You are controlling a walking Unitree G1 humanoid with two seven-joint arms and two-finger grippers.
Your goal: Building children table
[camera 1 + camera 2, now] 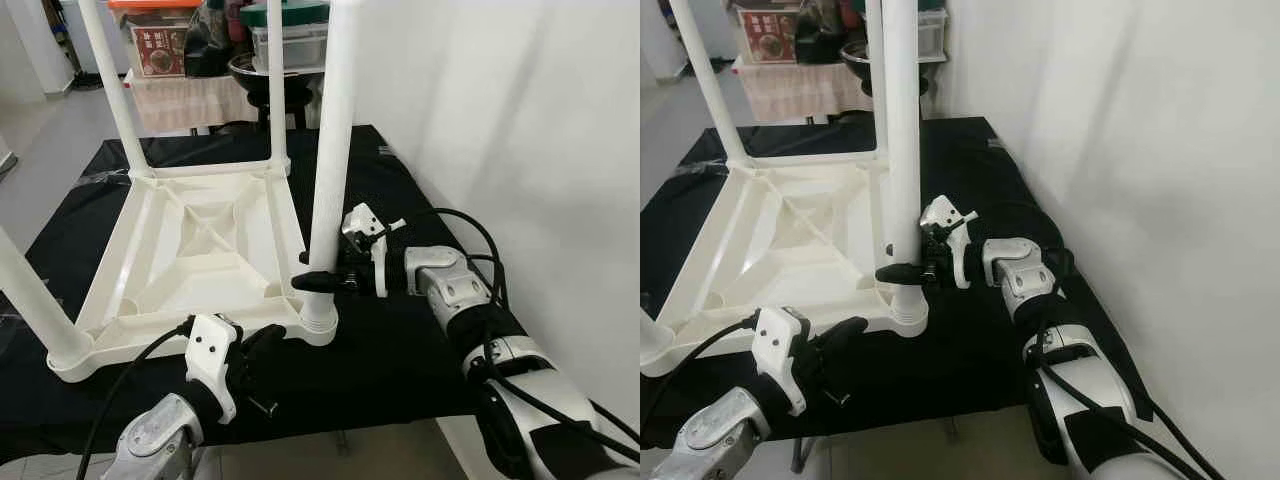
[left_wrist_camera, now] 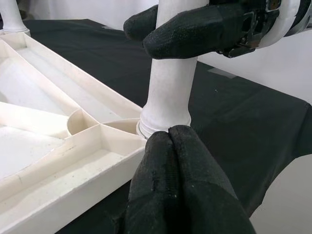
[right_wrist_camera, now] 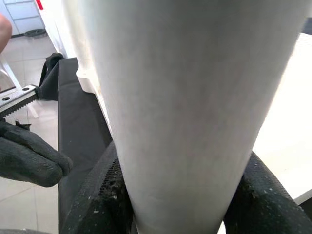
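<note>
A white plastic children's table (image 1: 200, 240) lies upside down on a black cloth (image 1: 400, 340), its legs pointing up. My right gripper (image 1: 312, 278) is shut on the near-right leg (image 1: 332, 150) just above its socket; the fingers (image 2: 195, 29) wrap the leg (image 3: 185, 97) on both sides. My left gripper (image 1: 270, 338) is shut with nothing in it, its tips (image 2: 170, 139) close to that leg's base collar at the table's front corner. Three other legs stand at the far left (image 1: 115, 85), far right (image 1: 277, 90) and near left (image 1: 30, 300).
A white wall (image 1: 520, 120) runs close along the right of the cloth. Behind the work surface stands a small table with storage boxes (image 1: 155, 40) and a dark bowl (image 1: 270, 75). The cloth's front edge (image 1: 350, 420) is right by my arms.
</note>
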